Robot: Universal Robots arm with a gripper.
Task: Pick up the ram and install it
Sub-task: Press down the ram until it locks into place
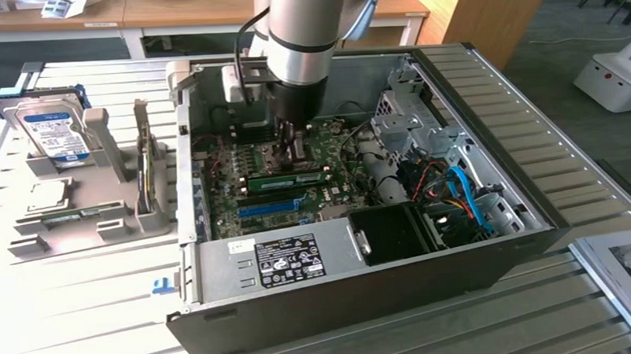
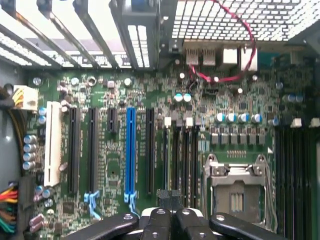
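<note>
Exterior view — fingers (image 1: 292, 150) closed, empty, just above seated ram (image 1: 285, 179).

The arm (image 1: 305, 36) is a round silver-grey tube with a pale blue-grey joint cap near its upper end and a black band lower down. A black cable runs alongside. The tool (image 2: 171, 215) is black, its linkage bars studded with silver screws.
</note>
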